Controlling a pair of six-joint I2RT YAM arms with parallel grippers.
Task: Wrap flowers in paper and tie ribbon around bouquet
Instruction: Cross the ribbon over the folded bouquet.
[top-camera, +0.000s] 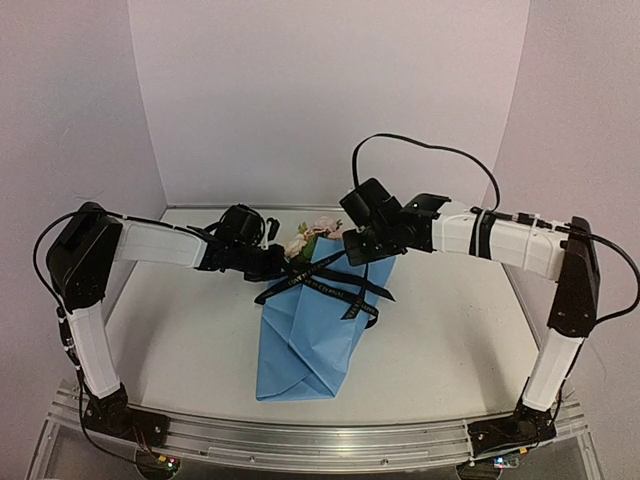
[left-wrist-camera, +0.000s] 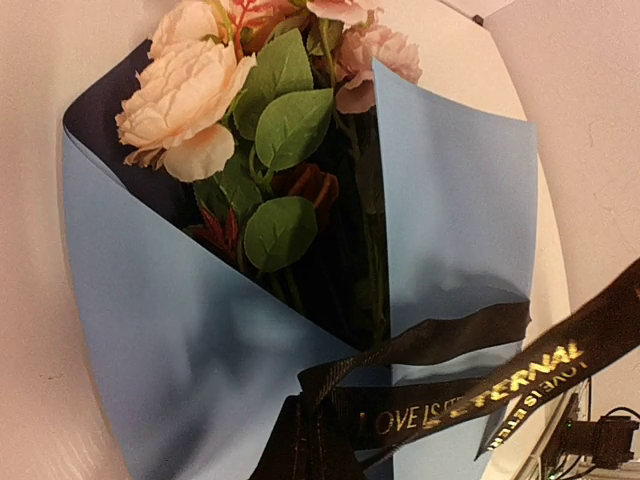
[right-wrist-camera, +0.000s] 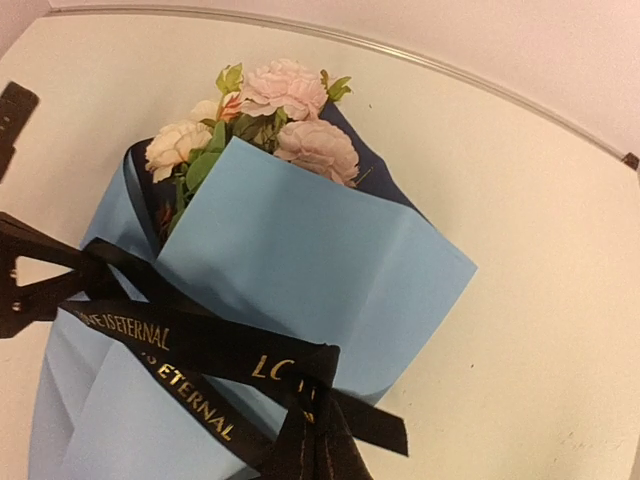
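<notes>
The bouquet lies mid-table: light blue paper (top-camera: 305, 340) folded around the flowers (top-camera: 312, 236), with pale pink heads and green leaves (left-wrist-camera: 290, 120) poking out at the far end. The paper's navy inner face (right-wrist-camera: 365, 140) shows by the blooms. A black ribbon (top-camera: 320, 283) with gold lettering crosses the bundle just below the flowers. Its strands stretch to both sides. My left gripper (top-camera: 272, 263) is shut on the ribbon (left-wrist-camera: 430, 400) at the bundle's left. My right gripper (top-camera: 362, 250) is shut on gathered ribbon strands (right-wrist-camera: 200, 345) at its right. The fingers themselves are partly hidden behind ribbon in both wrist views.
The white table (top-camera: 450, 330) is bounded by pale walls at the back and sides. An aluminium rail (top-camera: 300, 440) runs along the near edge between the arm bases. A black cable (top-camera: 420, 145) loops above the right arm.
</notes>
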